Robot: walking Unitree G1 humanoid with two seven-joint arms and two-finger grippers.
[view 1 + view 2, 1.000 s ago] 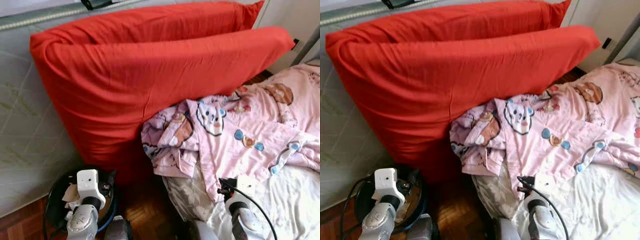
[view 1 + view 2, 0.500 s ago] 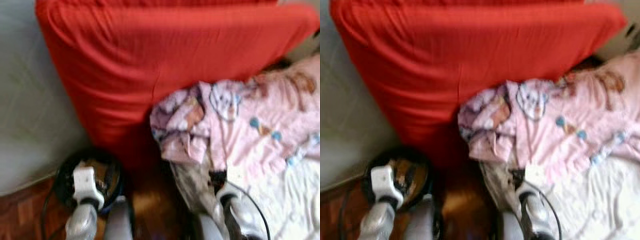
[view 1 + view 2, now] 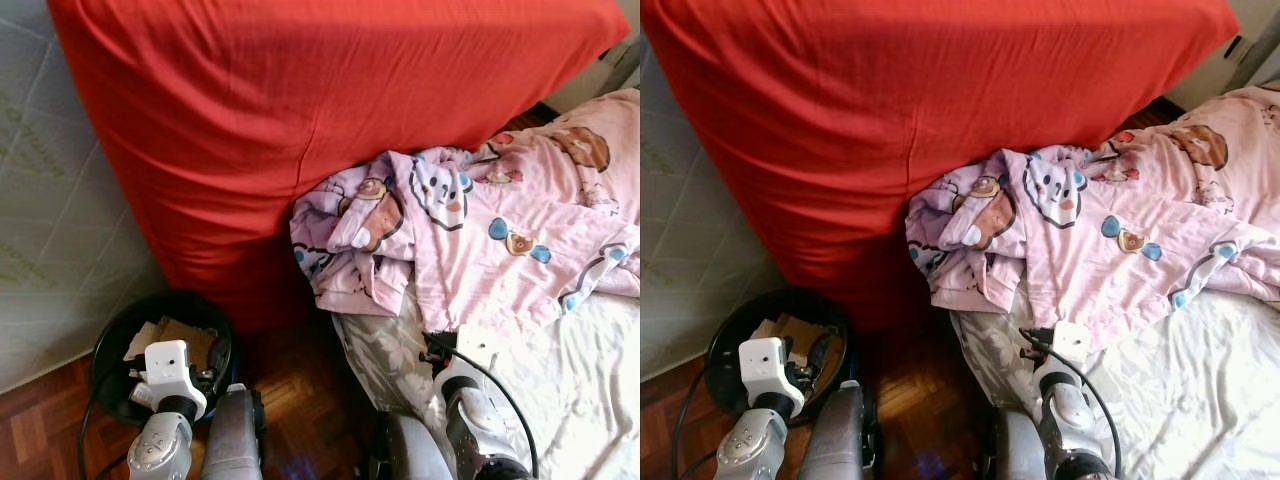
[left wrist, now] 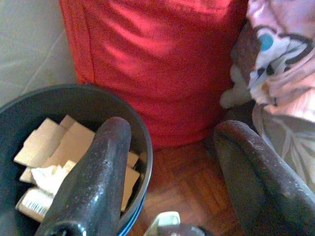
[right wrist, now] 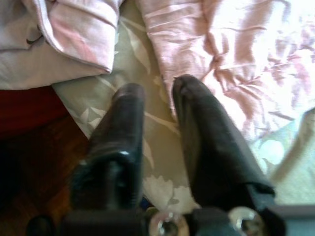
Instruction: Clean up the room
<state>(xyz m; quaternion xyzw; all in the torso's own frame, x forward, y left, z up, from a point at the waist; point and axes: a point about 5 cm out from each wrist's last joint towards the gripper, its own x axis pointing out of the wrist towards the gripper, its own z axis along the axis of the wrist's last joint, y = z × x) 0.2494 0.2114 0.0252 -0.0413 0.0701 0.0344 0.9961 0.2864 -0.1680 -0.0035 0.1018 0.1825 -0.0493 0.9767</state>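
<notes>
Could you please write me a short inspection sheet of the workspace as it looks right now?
Surface: wooden parquet floor beside a bed with a pale leaf-print sheet.
Job's things: pink cartoon-print blanket bunched on the bed, one corner hanging over the edge.
Clutter: black bin on the floor holding cardboard pieces and crumpled paper.
Claws: left claw open, above the bin's edge; right claw nearly closed, holding nothing, over the sheet.
Cables: black cable looping by the right wrist; another by the left arm.
Surroundings: large red cushion leaning on a quilted upright mattress.
</notes>
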